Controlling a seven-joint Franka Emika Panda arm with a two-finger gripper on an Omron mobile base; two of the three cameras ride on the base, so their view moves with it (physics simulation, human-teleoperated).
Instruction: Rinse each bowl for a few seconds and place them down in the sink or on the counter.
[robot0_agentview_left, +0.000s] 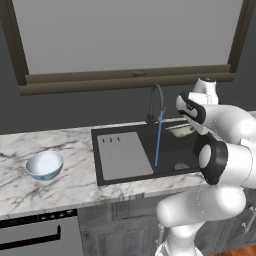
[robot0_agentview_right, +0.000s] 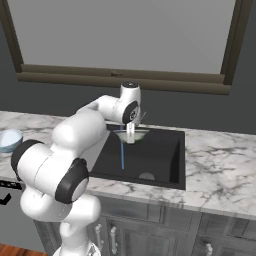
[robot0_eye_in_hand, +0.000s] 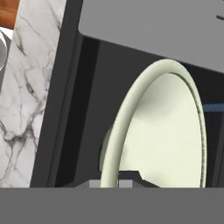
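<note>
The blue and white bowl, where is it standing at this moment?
The blue and white bowl stands upright on the marble counter, left of the sink and apart from it, at the left side of the left base view.

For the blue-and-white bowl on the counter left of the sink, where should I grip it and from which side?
Probably best on the rim. The blue-and-white bowl sits upright and mouth-up on the counter, apart from the sink, with its thin rim showing all round. Come straight down with one finger inside and one outside the wall, likely at the sink-facing edge, nearest the arm.
</note>
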